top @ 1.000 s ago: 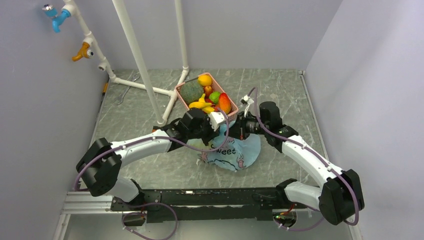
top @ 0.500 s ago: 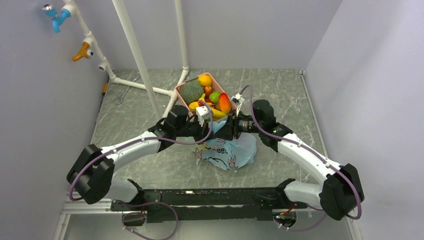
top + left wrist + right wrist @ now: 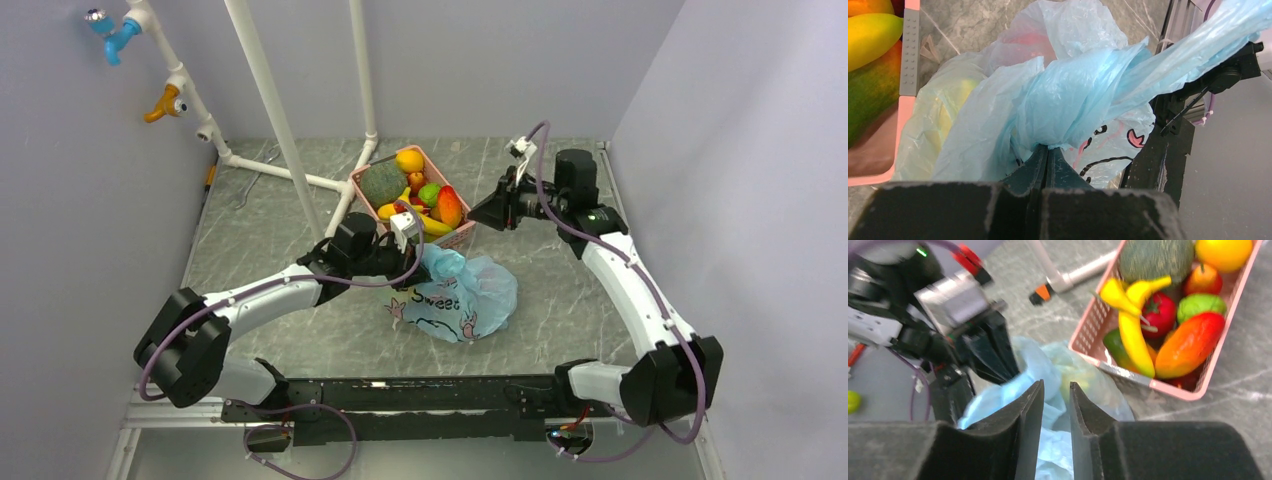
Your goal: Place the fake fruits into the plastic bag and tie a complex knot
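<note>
The light-blue plastic bag [image 3: 462, 298] lies on the table in front of the pink basket, printed side up. My left gripper [image 3: 418, 262] is shut on a gathered, twisted handle of the bag [image 3: 1073, 95]; its fingertips [image 3: 1047, 149] pinch the plastic. Yellow and red shapes show faintly through the bag [image 3: 960, 95]. No tied knot is in view. My right gripper [image 3: 476, 213] hovers up at the right of the basket, its jaws [image 3: 1055, 385] slightly apart and empty. Fake fruits lie in the basket: melon [image 3: 1155, 257], orange [image 3: 1223, 252], bananas [image 3: 1130, 325], lime [image 3: 1200, 305], mango [image 3: 1188, 342].
The pink basket [image 3: 368, 200] stands behind the bag; its rim [image 3: 909, 50] touches the bag's left side. A white pipe frame [image 3: 285, 140] rises at the back left. Walls close the table on three sides. A black rail [image 3: 400, 385] runs along the near edge.
My right gripper has let go of the bag and swung up and back to the right. The left gripper still holds the handle; the bag stands puffed up.
</note>
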Robot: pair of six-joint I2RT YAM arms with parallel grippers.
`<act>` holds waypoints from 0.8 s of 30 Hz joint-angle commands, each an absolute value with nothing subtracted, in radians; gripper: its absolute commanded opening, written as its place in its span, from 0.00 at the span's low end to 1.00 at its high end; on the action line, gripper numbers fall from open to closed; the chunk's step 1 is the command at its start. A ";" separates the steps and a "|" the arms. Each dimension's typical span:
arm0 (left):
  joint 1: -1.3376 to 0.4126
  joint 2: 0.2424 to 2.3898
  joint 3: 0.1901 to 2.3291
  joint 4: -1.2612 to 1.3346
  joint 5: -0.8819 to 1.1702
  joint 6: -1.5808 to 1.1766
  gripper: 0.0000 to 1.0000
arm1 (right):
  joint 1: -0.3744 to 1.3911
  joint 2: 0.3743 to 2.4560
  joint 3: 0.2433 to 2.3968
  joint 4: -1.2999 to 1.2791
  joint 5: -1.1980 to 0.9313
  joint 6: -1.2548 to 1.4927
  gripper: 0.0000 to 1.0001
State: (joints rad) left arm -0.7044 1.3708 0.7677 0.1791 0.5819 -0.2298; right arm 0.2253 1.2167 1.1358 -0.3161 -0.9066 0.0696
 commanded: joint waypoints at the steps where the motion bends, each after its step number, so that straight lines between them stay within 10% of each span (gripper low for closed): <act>1: -0.706 1.387 0.817 0.201 0.565 -0.260 0.00 | 0.227 1.288 1.058 -0.416 -0.853 -0.174 0.24; 14: -0.708 1.481 0.862 0.257 0.582 -0.324 0.00 | 0.274 1.372 0.923 -0.666 -1.001 -0.495 0.34; 24: -0.705 1.457 0.857 0.264 0.716 -0.293 0.00 | 0.506 1.339 0.788 -0.076 -1.071 0.079 0.46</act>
